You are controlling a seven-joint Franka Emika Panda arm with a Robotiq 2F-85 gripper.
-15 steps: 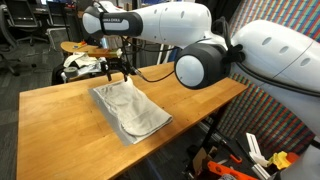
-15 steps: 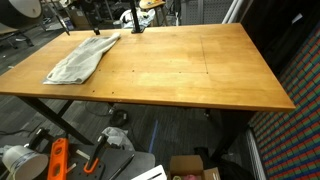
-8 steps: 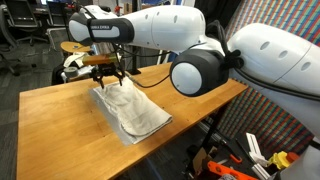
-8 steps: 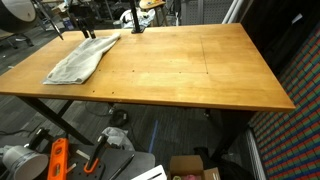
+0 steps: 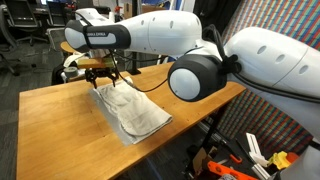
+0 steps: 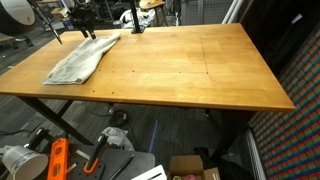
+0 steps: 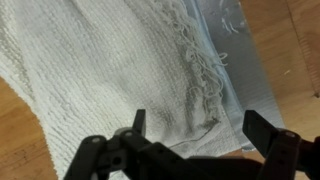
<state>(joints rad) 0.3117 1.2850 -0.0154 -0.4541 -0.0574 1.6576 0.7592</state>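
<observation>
A grey-white woven cloth (image 5: 131, 110) lies spread on the wooden table (image 5: 60, 120); it shows in both exterior views (image 6: 82, 58). My gripper (image 5: 105, 78) hangs just above the cloth's far end, with its fingers spread. In the wrist view the open gripper (image 7: 197, 127) is over the cloth (image 7: 100, 70) beside its frayed fringe (image 7: 205, 75), and nothing is between the fingers. A shiny grey sheet (image 7: 232, 70) shows under the cloth's edge.
The table (image 6: 190, 65) is bare wood to the right of the cloth. Behind the table stand chairs and cluttered gear (image 5: 75, 62). On a dark grey side table lie orange tools (image 6: 57, 158), and on the floor boxes (image 6: 190, 168).
My arm has swung along the cloth's far end. The gripper stays open and the cloth has not moved.
</observation>
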